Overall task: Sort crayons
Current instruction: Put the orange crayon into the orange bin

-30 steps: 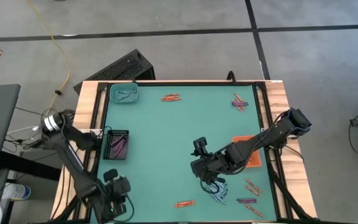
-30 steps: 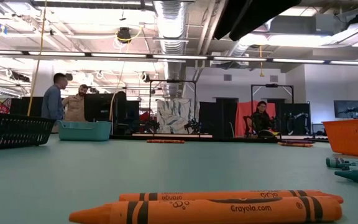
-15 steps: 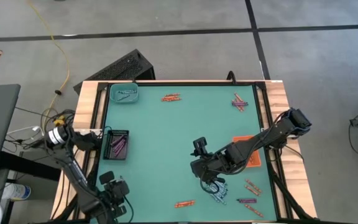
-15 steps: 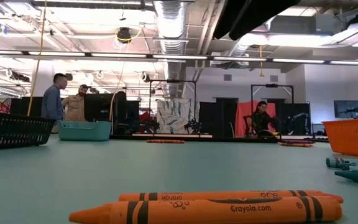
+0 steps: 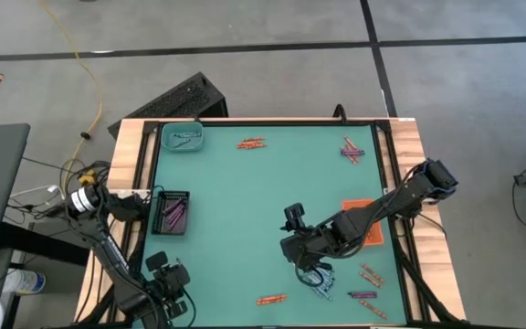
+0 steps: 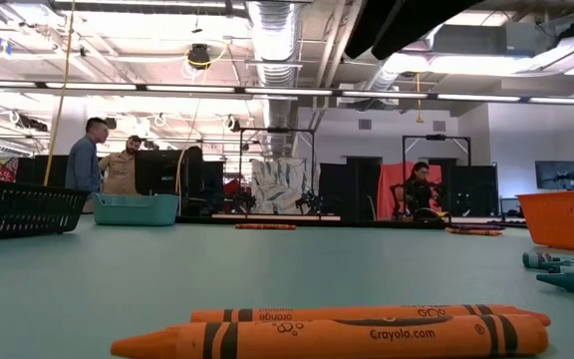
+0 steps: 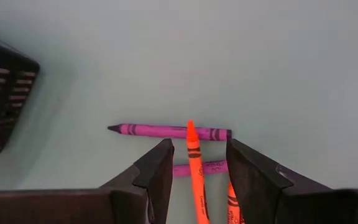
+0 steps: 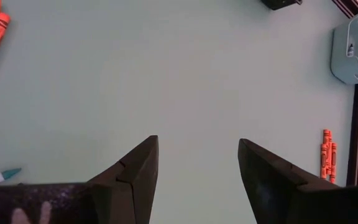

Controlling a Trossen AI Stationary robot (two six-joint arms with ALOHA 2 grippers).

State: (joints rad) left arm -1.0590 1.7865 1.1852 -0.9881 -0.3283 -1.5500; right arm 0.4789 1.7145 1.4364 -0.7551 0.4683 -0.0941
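The right end effector [image 5: 315, 274] is hovering over the counter [image 5: 245, 219] toward its near right part, its fingers [image 8: 138, 168] standing wide apart with nothing between them, above bare mat to the side of a small cluster of blue-grey crayons [image 5: 322, 288]. The left end effector [image 5: 167, 294] is waiting off the near left corner, fingers [image 7: 157, 171] parted and holding nothing; its wrist view is showing an orange crayon [image 7: 194, 168] lying on the mat in line with the gap, crossing purple crayons [image 7: 169, 131]. Crayons are lying in scattered groups across the counter: an orange pair [image 5: 270, 299] at the near edge, an orange bunch [image 5: 251, 143] by the far edge, a purple and orange bunch [image 5: 352, 150] at the far right corner, and more orange [image 5: 370, 273] and purple [image 5: 363, 295] ones at the near right corner. A teal tray [image 5: 182, 137] is sitting at the far left corner with a few crayons inside, a black tray [image 5: 173, 212] along the left edge is carrying purple ones, and an orange tray [image 5: 365, 222] is lying by the right edge, partly under the right arm. People [image 6: 104, 165] are standing in the room beyond.
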